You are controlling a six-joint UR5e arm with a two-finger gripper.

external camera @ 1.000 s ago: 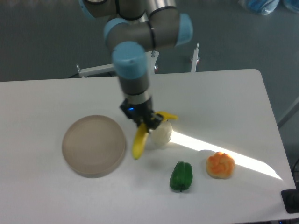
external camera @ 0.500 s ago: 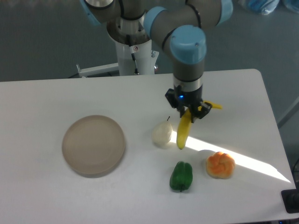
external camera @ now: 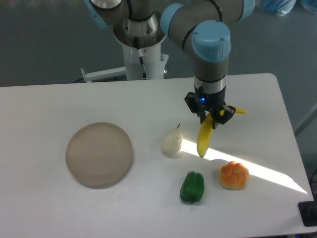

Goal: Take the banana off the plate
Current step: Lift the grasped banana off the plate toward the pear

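Note:
My gripper [external camera: 211,117] is shut on the bright yellow banana [external camera: 204,139], gripping it around its middle. The banana hangs down from the jaws above the table, to the right of the pale pear. The round tan-beige plate [external camera: 99,153] lies on the table at the left, with nothing on it, well away from the gripper.
A pale pear-like fruit [external camera: 172,142] sits left of the banana. A green pepper [external camera: 192,187] and an orange-brown bread roll lie below it near the front. The table's right edge [external camera: 287,114] is close on the right.
My gripper has carried the banana to the right, from beside the plate, past the pear, to the right of the pear. The plate and other items have not moved.

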